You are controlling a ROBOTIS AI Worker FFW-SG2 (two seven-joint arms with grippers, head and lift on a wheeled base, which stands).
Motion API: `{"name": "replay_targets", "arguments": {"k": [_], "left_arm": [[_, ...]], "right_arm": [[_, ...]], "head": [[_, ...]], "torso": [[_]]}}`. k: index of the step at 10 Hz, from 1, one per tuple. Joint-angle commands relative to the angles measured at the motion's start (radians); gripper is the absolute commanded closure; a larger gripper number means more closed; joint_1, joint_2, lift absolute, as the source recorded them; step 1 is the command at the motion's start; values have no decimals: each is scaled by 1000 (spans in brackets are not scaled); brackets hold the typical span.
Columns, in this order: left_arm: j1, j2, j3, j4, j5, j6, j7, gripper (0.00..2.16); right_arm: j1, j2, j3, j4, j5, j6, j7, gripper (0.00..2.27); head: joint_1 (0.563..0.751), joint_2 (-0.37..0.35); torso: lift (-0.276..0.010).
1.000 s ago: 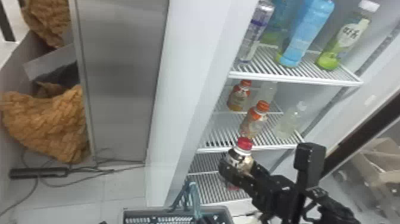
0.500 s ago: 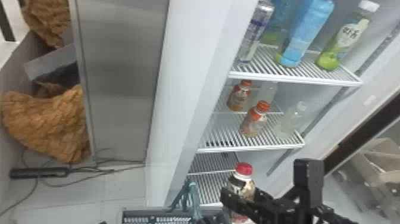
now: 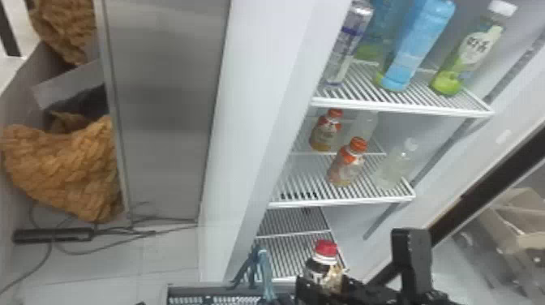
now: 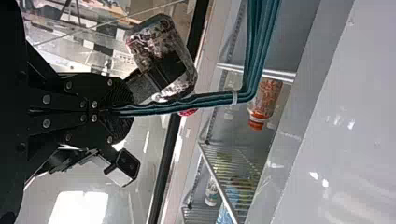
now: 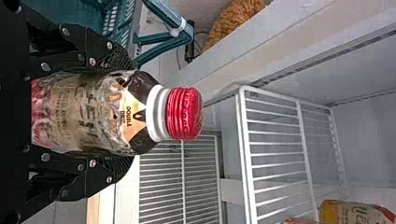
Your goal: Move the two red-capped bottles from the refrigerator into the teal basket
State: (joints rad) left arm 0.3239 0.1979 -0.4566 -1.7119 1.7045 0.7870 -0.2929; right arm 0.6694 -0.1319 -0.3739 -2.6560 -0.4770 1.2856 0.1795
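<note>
My right gripper (image 3: 322, 286) is shut on a red-capped bottle (image 3: 325, 265), upright in front of the refrigerator's lowest shelves, just right of the teal basket (image 3: 227, 290). In the right wrist view the same bottle (image 5: 100, 114) lies between both fingers of the right gripper (image 5: 116, 114), its red cap clear of them. The left gripper (image 4: 116, 110) is shut on the basket's teal handle (image 4: 210, 99); beyond it the held bottle (image 4: 161, 51) shows. The handle (image 3: 264, 269) rises at the basket's right part. The basket's inside is mostly cut off by the head view's bottom edge.
Orange-capped bottles (image 3: 348, 164) and clear bottles (image 3: 394, 168) stand on the middle shelf (image 3: 308, 201), taller bottles and a can on the upper shelf (image 3: 401, 106). The refrigerator's white side wall (image 3: 259, 101) rises behind the basket. Cables (image 3: 166, 231) lie on the floor at left.
My right gripper has lowered the red-capped bottle from just below the middle shelf's edge to beside the basket, keeping its hold. The handle has stayed nearly in place.
</note>
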Motion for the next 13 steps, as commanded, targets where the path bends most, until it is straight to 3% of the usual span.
{"name": "replay_targets", "arguments": {"k": [1, 3, 6, 9, 11, 13], "left_arm": [[0, 0, 0, 0, 0, 1, 0, 1154], [0, 0, 0, 0, 0, -2, 0, 1154], [0, 0, 0, 0, 0, -2, 0, 1154], [0, 0, 0, 0, 2, -4, 0, 1154], [0, 0, 0, 0, 2, -4, 0, 1154], [2, 0, 0, 0, 2, -7, 0, 1154]], "right_arm": [[1, -2, 15, 9, -14, 5, 0, 774], [-2, -8, 35, 24, -28, 23, 2, 722], [-7, -11, 33, 34, -32, 30, 3, 355], [-14, -11, 31, 46, -24, 27, 14, 306], [3, -6, 31, 41, 0, -71, 14, 309], [30, 5, 27, 56, 36, -262, 12, 318]], "head": [[695, -350], [695, -350], [695, -350], [695, -350], [695, -350], [695, -350]], "torso": [[-224], [-224], [-224], [-224], [-224], [-224]]}}
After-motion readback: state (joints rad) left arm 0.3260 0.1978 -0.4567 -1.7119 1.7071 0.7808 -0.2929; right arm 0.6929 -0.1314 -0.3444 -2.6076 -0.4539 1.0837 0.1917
